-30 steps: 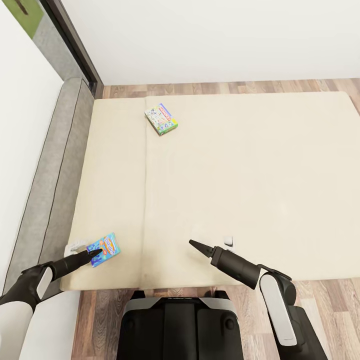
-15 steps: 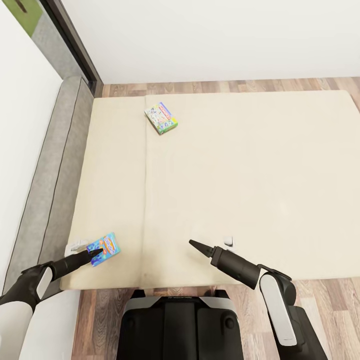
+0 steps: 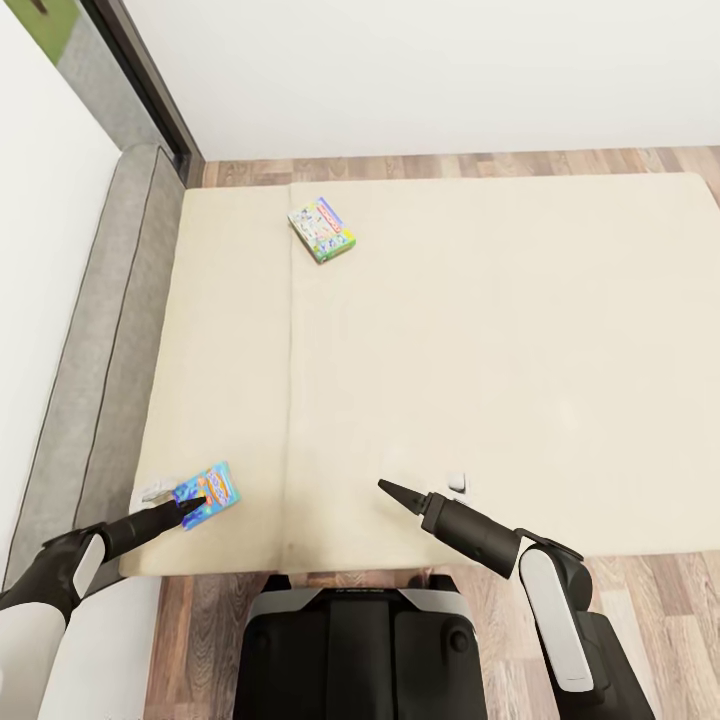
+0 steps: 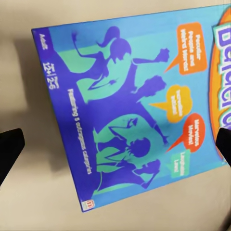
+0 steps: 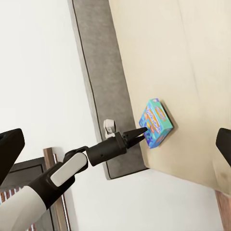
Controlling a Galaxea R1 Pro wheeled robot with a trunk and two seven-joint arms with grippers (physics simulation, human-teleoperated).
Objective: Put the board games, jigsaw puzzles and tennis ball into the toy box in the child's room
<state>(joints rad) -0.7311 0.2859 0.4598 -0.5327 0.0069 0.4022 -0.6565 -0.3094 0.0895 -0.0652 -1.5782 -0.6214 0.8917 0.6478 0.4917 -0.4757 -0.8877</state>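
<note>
Left gripper (image 3: 192, 506) poised over the blue board game (image 3: 208, 494), tips just above the box's cover near the bed's (image 3: 480, 330) front-left corner, by the headboard (image 3: 95, 370) side. In the left wrist view the fingertips (image 4: 9, 147) sit at opposite borders of the picture with the blue board game (image 4: 130, 110) spread between them: jaws wide, nothing gripped, box lying flat on the beige mattress w/ its shadow beside it. Right wrist view shows the left gripper (image 5: 139, 132) from the side, its dark tapered tip over the box's (image 5: 155, 122) top face; whether it touches can't be told.

Right gripper (image 3: 388, 489) hangs above the bed near the front edge, roughly mid-width, well apart from both boxes. Its fingertips (image 5: 10, 144) stand at the outer borders of the right wrist view: spread wide, holding nothing.

Second board game (image 3: 322, 229), a green-edged box w/ a pale printed cover, lies flat and skewed toward the bed's far edge, close to the seam in the mattress, well apart from both grippers.

Grey headboard runs along the bed's left side against a white wall; wood-plank floor (image 3: 460, 165) shows beyond the far edge and at the near edge beside the robot's dark base (image 3: 358, 650).
</note>
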